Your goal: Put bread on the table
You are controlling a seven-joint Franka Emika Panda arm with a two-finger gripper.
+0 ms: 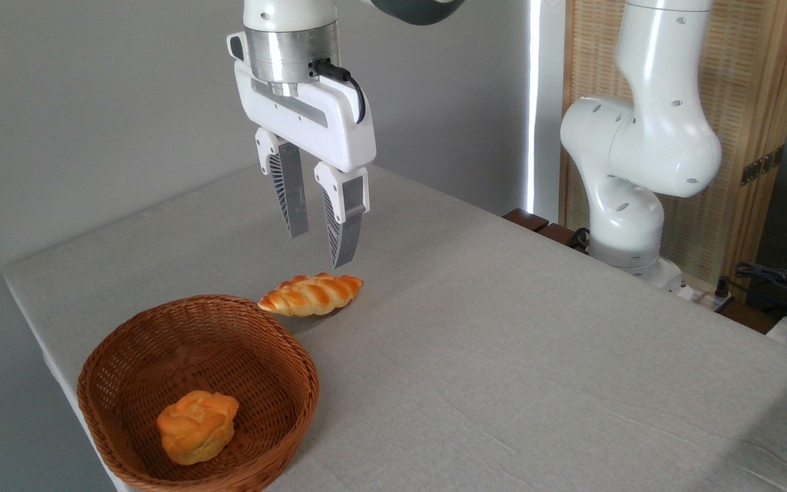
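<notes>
The bread (197, 426), a small lumpy orange-golden bun with a knotted top, lies inside the round brown wicker basket (127, 342) near the table's front left corner. The table (503, 342) has a light grey cloth-like top. My gripper (320, 247) hangs open in the air, fingers pointing down, well above and behind the basket. Nothing is between its fingers. It is high above a long braided loaf, far from the bun.
A long braided pale-golden loaf (311, 294) lies on the table just behind the basket. The arm's white base (629, 225) stands at the table's right rear edge. Cables and dark items (776, 280) sit at the far right.
</notes>
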